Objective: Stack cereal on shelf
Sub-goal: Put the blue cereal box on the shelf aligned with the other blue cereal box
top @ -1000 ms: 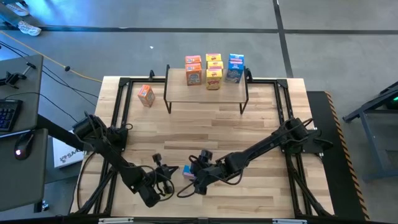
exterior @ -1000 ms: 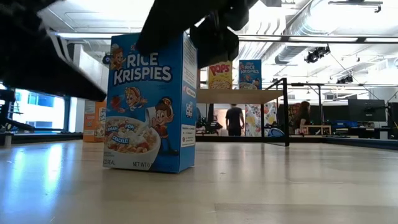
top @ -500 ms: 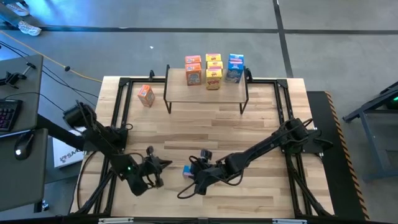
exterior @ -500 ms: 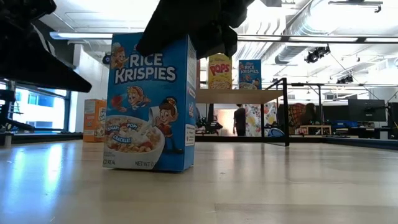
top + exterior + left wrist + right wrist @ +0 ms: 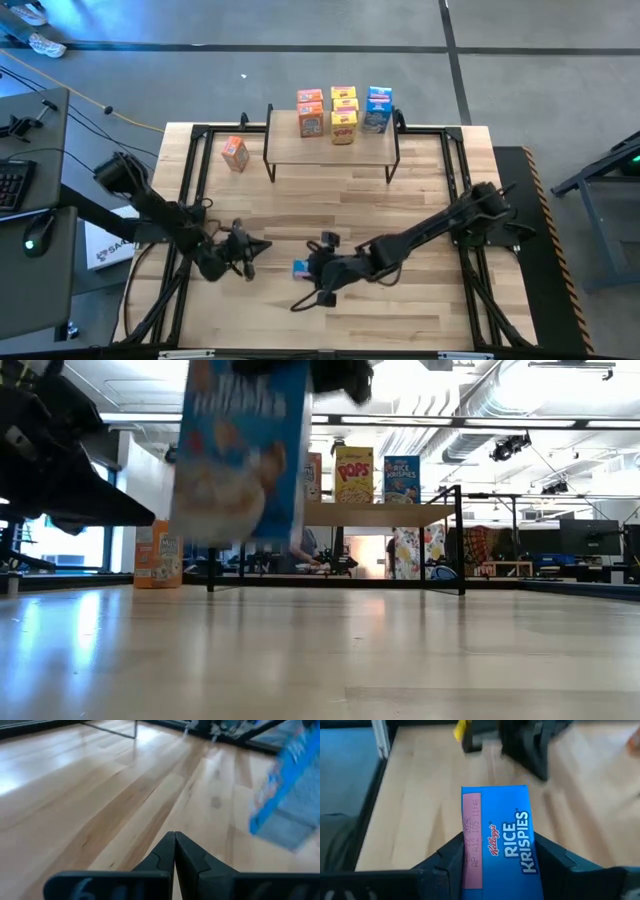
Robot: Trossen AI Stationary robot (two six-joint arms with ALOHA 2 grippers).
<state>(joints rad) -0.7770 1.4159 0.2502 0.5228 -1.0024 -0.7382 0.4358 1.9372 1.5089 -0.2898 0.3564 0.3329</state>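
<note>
Cereal box (image 5: 497, 842), the blue one, is held between the jaws of the right gripper (image 5: 308, 271) and hangs clear above the desk (image 5: 420, 310) at its front middle. The left gripper (image 5: 246, 246) waits near it with jaws closed and empty. Seven boxes stand on the shelf (image 5: 330, 150); an orange box (image 5: 234, 153) stands on the desk beside it.

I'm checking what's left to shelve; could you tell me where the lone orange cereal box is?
In the high view, the orange cereal box stands on the table's far left, just left of the shelf.
</note>
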